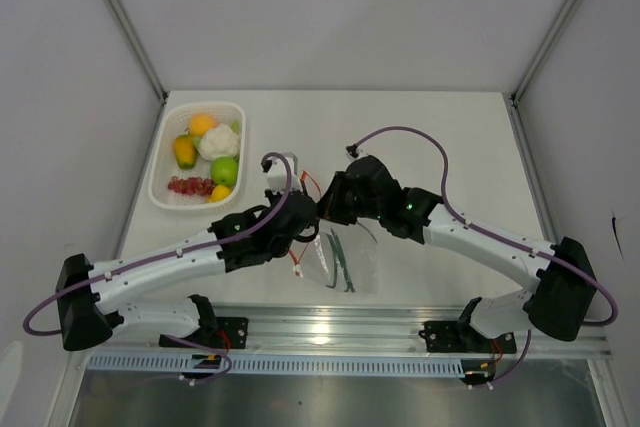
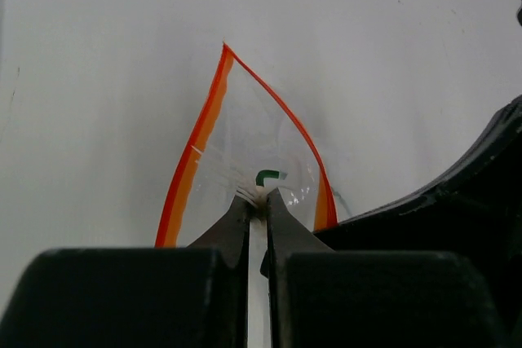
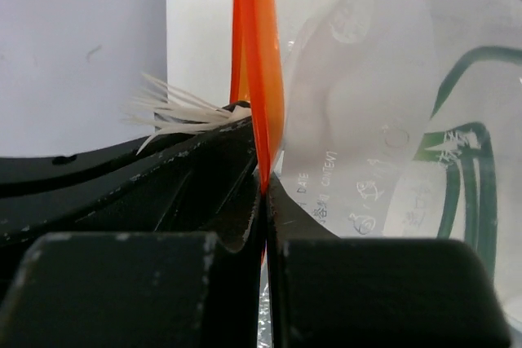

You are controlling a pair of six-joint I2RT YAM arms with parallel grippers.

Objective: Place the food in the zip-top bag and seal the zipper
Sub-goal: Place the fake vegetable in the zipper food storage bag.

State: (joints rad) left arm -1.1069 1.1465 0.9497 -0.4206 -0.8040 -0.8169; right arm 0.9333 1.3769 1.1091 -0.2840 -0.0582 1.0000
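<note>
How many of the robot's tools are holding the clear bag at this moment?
1. The left tool is shut, but not on the bag; the right tool pinches the orange strip at its mouth.

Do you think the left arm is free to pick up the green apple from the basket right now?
Probably not yet: the left gripper is empty, but still at the mouth of the zip-top bag. The green apple lies uncovered in the basket.

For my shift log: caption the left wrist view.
Left gripper, shut and empty, is at the clear bag, its orange zipper gaping open over the white table.
</note>
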